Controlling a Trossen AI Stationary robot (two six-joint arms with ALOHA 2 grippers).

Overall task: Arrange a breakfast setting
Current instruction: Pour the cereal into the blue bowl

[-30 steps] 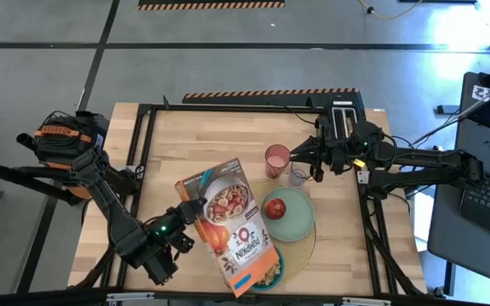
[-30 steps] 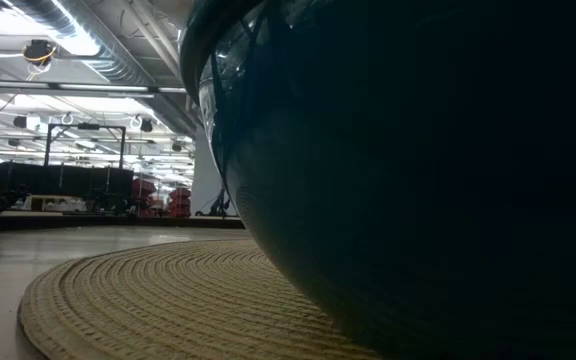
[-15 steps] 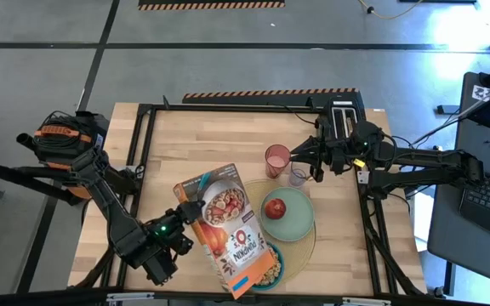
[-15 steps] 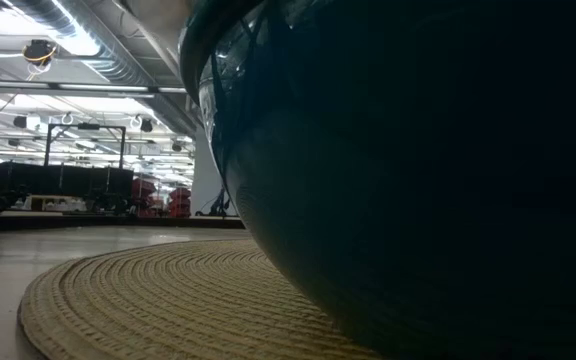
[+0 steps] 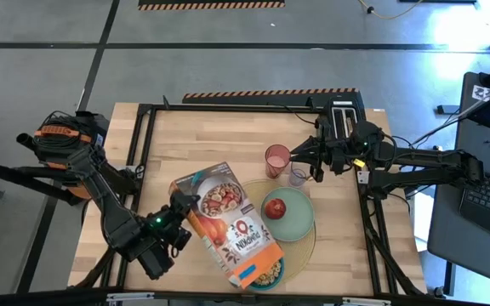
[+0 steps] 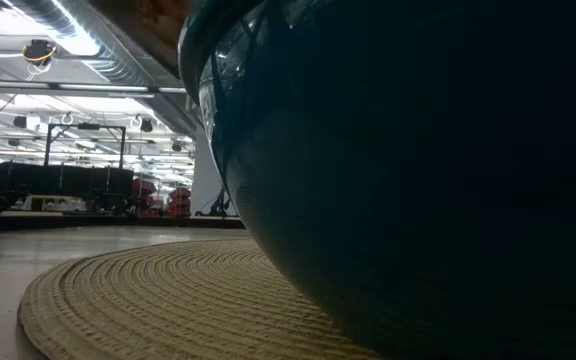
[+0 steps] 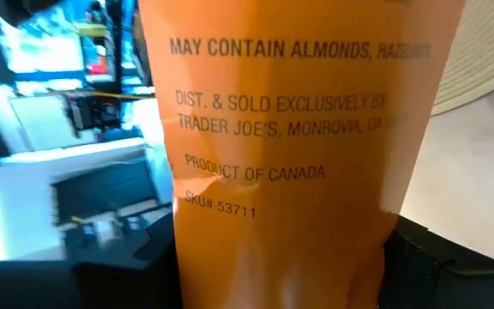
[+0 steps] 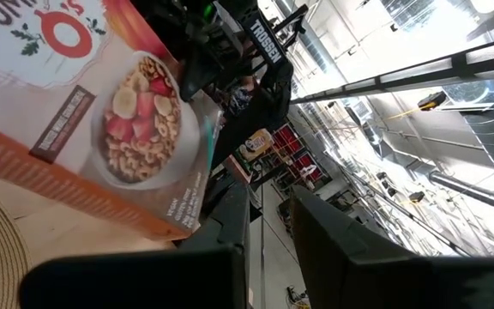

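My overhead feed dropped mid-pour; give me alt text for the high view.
The left hand holds a cereal box tilted over the blue bowl on the placemat. An apple sits on the green plate; the right hand waits by the pink cup.

The cereal box (image 5: 225, 220) hides most of the blue bowl (image 5: 266, 274).

Cereal box (image 5: 226, 223) over blue bowl (image 5: 266, 276)

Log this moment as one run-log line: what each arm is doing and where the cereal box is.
left gripper: shut on orange cereal box, tipped over blue bowl | right gripper: waiting near pink cup | red apple: on pale green plate
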